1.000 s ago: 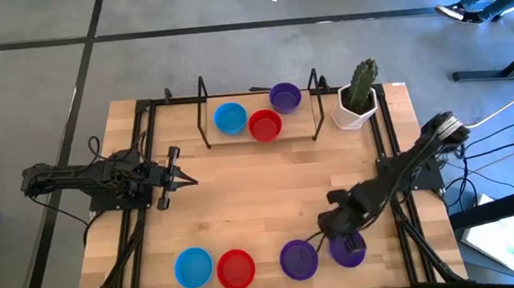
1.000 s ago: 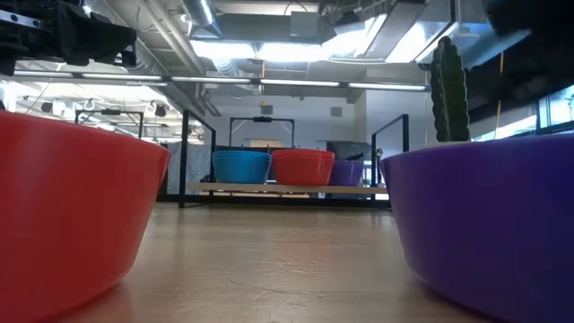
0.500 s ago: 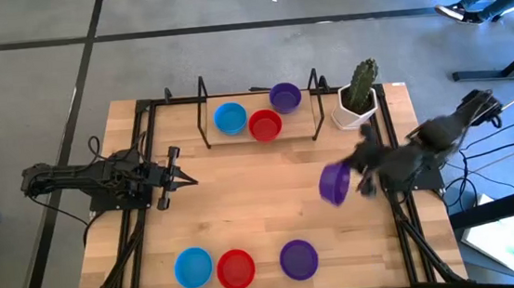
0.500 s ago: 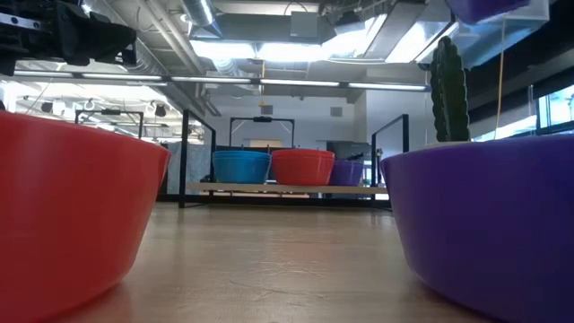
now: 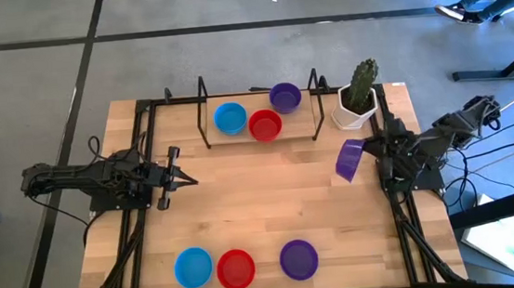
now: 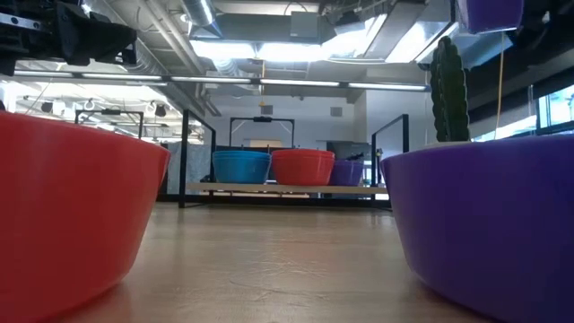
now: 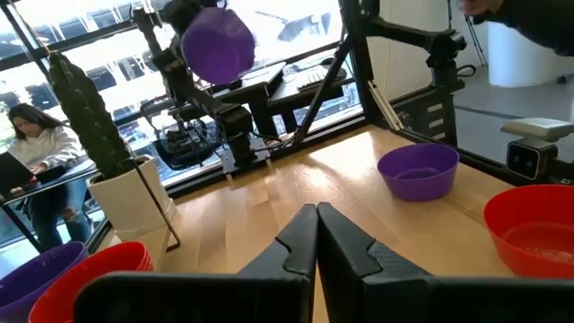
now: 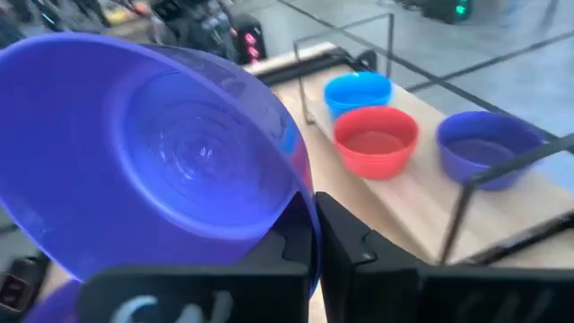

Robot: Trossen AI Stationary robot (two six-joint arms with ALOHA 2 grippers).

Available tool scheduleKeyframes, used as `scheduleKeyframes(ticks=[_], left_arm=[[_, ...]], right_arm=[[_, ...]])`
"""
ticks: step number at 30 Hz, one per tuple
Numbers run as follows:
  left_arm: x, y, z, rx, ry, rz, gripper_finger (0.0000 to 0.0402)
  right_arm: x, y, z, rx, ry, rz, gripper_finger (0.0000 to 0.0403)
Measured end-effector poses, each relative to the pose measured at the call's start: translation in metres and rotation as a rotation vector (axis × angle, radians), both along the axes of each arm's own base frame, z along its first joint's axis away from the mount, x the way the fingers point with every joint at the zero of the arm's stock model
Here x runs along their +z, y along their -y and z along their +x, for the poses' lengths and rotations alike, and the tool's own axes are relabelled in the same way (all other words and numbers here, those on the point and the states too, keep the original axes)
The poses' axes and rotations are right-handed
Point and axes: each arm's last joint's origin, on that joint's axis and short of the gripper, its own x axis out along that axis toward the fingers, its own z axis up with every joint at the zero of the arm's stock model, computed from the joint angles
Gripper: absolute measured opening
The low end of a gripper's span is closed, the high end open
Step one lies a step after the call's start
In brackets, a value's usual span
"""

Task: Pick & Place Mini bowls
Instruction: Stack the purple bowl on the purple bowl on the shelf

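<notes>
My right gripper (image 5: 364, 158) is shut on a purple mini bowl (image 5: 348, 160), high over the table's right side, just near of the white cactus pot (image 5: 358, 100). That bowl also shows in the low view (image 6: 489, 13) and the left wrist view (image 7: 218, 45). Blue (image 5: 230, 118), red (image 5: 265, 125) and purple (image 5: 285, 96) bowls stand on the far rack. Blue (image 5: 193, 266), red (image 5: 235, 269) and purple (image 5: 298, 259) bowls sit along the near edge. My left gripper (image 5: 190, 180) is shut and waits at the left. My right gripper pinches the purple bowl by its rim (image 8: 303, 199), one finger inside the hollow and one outside. The fingers (image 8: 345, 244) come level from the table's right. The bowl is lifted clear and tipped on its side.
The rack's upright metal posts (image 5: 315, 92) and the black frame rails (image 5: 389, 142) border the far and right sides. Bare wood (image 5: 261, 195) lies between the rack and the near row of bowls.
My right gripper has lifted the purple bowl off the near edge, from beside the other purple bowl. It has carried it up and toward the far right, close to the cactus pot. The bowl has tipped onto its side in the hold.
</notes>
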Motion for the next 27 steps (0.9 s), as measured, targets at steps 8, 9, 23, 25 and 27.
scheduleKeyframes(ticks=[8, 9, 23, 25, 27], left_arm=[[0.0, 0.0, 0.0, 0.0, 0.0, 0.0, 0.0006], [0.0, 0.0, 0.0, 0.0, 0.0, 0.0, 0.0007], [0.0, 0.0, 0.0, 0.0, 0.0, 0.0, 0.0003], [0.0, 0.0, 0.0, 0.0, 0.0, 0.0, 0.0006], [0.0, 0.0, 0.0, 0.0, 0.0, 0.001, 0.0007]], right_arm=[[-0.029, 0.005, -0.009, 0.035, 0.093, 0.058, 0.0004], [-0.031, 0.005, -0.01, 0.035, 0.096, 0.061, 0.0004], [-0.036, 0.007, -0.013, 0.037, 0.102, 0.06, 0.0005], [-0.035, 0.007, -0.013, 0.032, 0.102, 0.029, 0.0005], [-0.031, 0.008, -0.011, -0.013, 0.13, -0.034, 0.0005]])
